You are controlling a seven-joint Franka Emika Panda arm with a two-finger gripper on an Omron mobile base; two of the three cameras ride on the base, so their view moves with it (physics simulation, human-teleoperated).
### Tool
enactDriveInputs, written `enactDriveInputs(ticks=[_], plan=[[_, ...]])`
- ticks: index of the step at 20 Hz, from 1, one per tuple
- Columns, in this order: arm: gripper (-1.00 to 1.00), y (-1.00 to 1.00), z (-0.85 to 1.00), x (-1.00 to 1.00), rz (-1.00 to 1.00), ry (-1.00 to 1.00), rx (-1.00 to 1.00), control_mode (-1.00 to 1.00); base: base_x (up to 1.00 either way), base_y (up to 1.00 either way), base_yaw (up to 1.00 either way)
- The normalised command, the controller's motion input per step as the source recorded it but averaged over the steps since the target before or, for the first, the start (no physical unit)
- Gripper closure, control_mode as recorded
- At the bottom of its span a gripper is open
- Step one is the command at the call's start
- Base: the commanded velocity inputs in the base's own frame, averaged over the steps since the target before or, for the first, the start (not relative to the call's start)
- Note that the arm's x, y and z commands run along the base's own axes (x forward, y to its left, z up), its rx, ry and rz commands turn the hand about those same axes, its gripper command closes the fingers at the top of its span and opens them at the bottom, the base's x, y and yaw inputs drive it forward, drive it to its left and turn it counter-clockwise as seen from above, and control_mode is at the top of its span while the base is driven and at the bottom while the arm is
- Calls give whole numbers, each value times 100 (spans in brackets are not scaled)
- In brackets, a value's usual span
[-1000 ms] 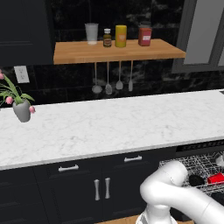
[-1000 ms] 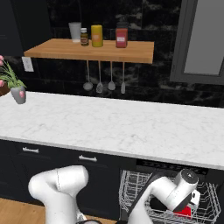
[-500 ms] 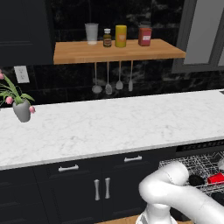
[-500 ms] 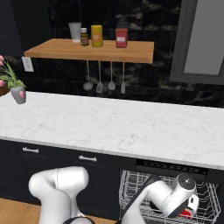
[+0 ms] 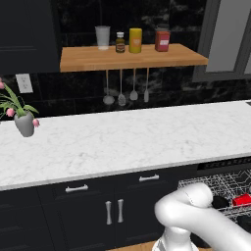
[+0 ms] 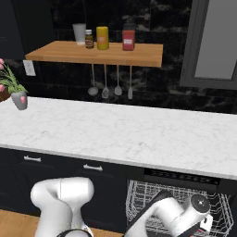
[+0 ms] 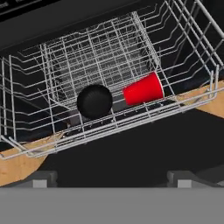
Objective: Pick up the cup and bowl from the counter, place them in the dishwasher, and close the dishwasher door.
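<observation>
In the hand view, the red cup [image 7: 143, 89] lies on its side in the dishwasher's wire rack [image 7: 65, 57], next to the black bowl [image 7: 94, 101]. Below the rack spreads the lowered black dishwasher door [image 7: 131, 148]. My gripper [image 7: 113, 180] hovers over the door, back from the rack, open and holding nothing, its fingertips [image 7: 43, 178] far apart. From the left base view the cup [image 5: 241, 199] and bowl [image 5: 220, 201] show in the rack [image 5: 211, 182] behind my arm. The white marble counter [image 5: 122, 142] holds neither of them.
A grey vase of pink flowers [image 5: 24, 122] stands at the counter's left end. A wooden shelf [image 5: 132, 58] with jars and hanging utensils [image 5: 121, 90] is on the back wall. Navy cabinets with silver handles [image 5: 112, 212] sit left of the dishwasher [image 6: 176, 203].
My wrist has sunk lower and drawn back from the rack in the right base view. The cup and bowl stay put in the rack.
</observation>
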Motion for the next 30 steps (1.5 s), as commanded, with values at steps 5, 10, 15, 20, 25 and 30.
enactDriveInputs(ticks=[5,10,15,20,25,30], plan=[[-100,19,0,-92,23,-40,1,-100,0,0,0],[-100,25,0,-100,28,-50,3,-100,0,0,0],[-100,26,0,-84,25,-52,8,-100,0,0,0],[-100,14,-10,-19,15,-28,0,-100,0,0,0],[-100,0,-25,-5,0,-2,0,-100,0,0,0],[-100,0,-58,-7,-9,-6,0,-100,0,0,0]])
